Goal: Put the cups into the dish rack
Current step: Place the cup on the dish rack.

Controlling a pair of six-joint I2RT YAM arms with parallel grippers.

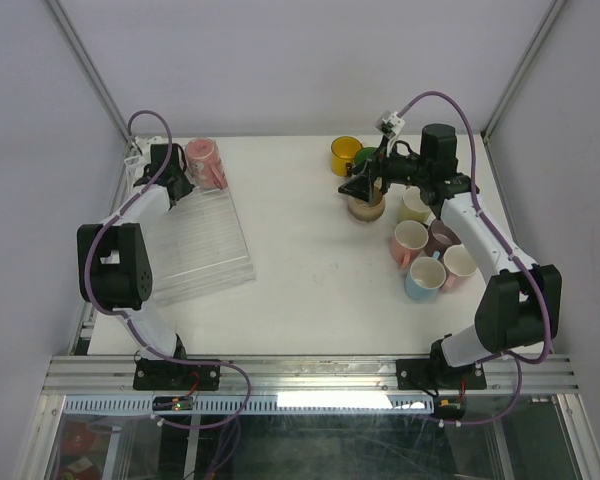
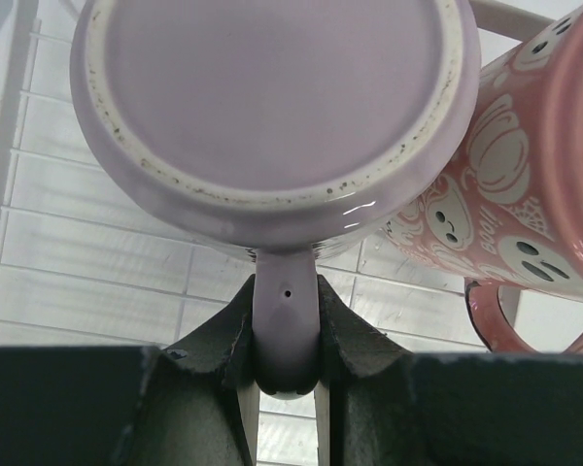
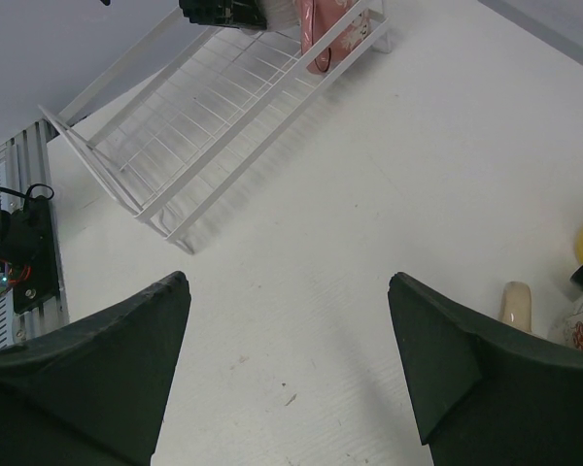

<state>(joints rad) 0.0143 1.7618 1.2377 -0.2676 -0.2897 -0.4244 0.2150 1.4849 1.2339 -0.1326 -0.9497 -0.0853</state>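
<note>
While the left gripper (image 2: 287, 325) is clamped on the handle of a lilac mug (image 2: 272, 107), holding it over the far end of the dish rack (image 1: 205, 250), the step in hand looks like setting that mug into the rack. A pink patterned mug (image 2: 510, 194) already sits at the rack's far end, just beside the lilac one; I cannot tell whether the two touch. The lilac mug's rim is hidden, so I cannot say whether it rests on the rack's ribs. The next move probably calls for lowering it until it is seated. The fingers would then part and back off without nudging the pink mug.

Well to the right of the rack, the right gripper (image 1: 365, 185) hangs with its jaws wide apart and nothing between them, close by a beige mug (image 1: 365, 207). The other cups (image 1: 425, 250) stand on the table (image 1: 300, 290) farther right of the rack, so most of the loading seems ahead.
</note>
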